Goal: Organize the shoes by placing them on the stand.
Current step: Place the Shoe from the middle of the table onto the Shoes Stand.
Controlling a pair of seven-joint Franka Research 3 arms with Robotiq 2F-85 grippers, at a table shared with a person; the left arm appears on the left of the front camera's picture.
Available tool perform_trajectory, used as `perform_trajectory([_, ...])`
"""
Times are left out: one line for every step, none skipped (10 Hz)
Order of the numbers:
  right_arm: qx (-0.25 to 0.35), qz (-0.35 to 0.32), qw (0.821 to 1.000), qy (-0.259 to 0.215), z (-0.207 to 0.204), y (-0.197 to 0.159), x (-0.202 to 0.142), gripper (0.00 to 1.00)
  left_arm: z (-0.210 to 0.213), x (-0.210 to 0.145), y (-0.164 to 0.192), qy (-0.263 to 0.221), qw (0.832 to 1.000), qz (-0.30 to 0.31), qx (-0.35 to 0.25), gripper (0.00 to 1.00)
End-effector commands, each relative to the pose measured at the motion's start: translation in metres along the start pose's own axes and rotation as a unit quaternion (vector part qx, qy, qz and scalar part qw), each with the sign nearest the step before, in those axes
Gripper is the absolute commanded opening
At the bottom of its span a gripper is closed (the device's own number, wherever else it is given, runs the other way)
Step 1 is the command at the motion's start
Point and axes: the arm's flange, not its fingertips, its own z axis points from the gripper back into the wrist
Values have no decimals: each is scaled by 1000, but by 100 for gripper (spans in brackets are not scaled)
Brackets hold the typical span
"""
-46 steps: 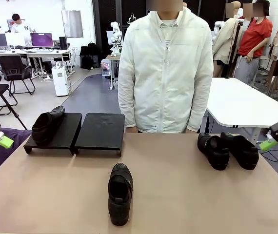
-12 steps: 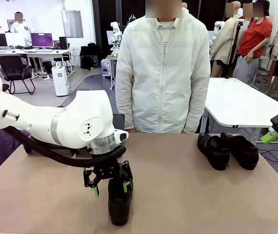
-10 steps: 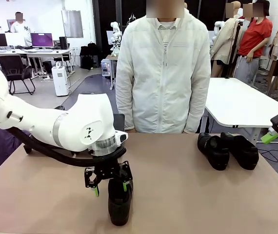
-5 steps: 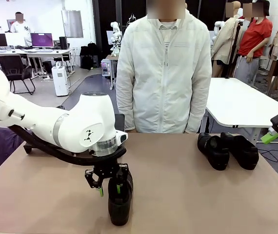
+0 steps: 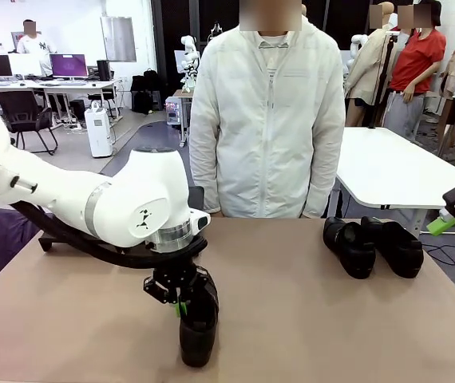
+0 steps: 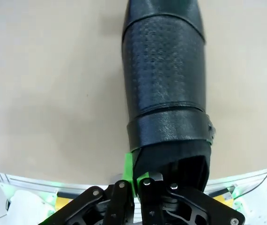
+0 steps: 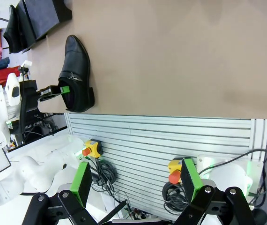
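Observation:
One black shoe (image 5: pixel 198 321) lies at the table's front centre, toe away from me. My left gripper (image 5: pixel 181 306) is shut on that shoe's (image 6: pixel 165 79) left side rim, one green pad (image 6: pixel 129 168) outside the left wall. Two more shoes (image 5: pixel 350 247) (image 5: pixel 393 246) sit side by side at the far right. The black stand (image 7: pixel 42 19) holds another shoe (image 7: pixel 13 27); in the front view my left arm hides most of the stand (image 5: pixel 196 198). My right gripper (image 7: pixel 136 183) hangs open beyond the table's right edge, its green finger (image 5: pixel 441 226) showing there.
A person in a white jacket (image 5: pixel 269 120) stands at the far edge, hands out of sight. My bulky left arm (image 5: pixel 124 211) spans the left half of the tan table (image 5: pixel 307 319). A white table (image 5: pixel 395 171) stands behind on the right.
My left gripper's fingers have closed from wide open onto the front shoe's left side rim. The arm has moved in and down. The right gripper has stayed open in place.

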Motion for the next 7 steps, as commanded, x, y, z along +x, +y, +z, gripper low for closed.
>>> perform_trajectory([14,-2,1000,-1,1,2,0,100,38,-13,13,-35,999,-27,-25,0])
perform_trajectory([14,-2,1000,-1,1,2,0,100,70,-20,25,-57,995,-56,-57,0])
perform_trajectory([14,-2,1000,-1,1,2,0,100,102,-24,41,-103,990,-59,-72,0])
perform_trajectory([14,-2,1000,-1,1,2,0,100,140,-31,71,-148,981,-85,-90,0])
perform_trajectory([14,-2,1000,-1,1,2,0,100,157,-32,97,-181,975,-98,-79,0])
perform_trajectory([14,-2,1000,-1,1,2,0,100,166,-31,126,-209,969,-118,-66,0])
perform_trajectory([14,-2,1000,-1,1,2,0,100,173,-24,165,-234,964,-101,-74,0])
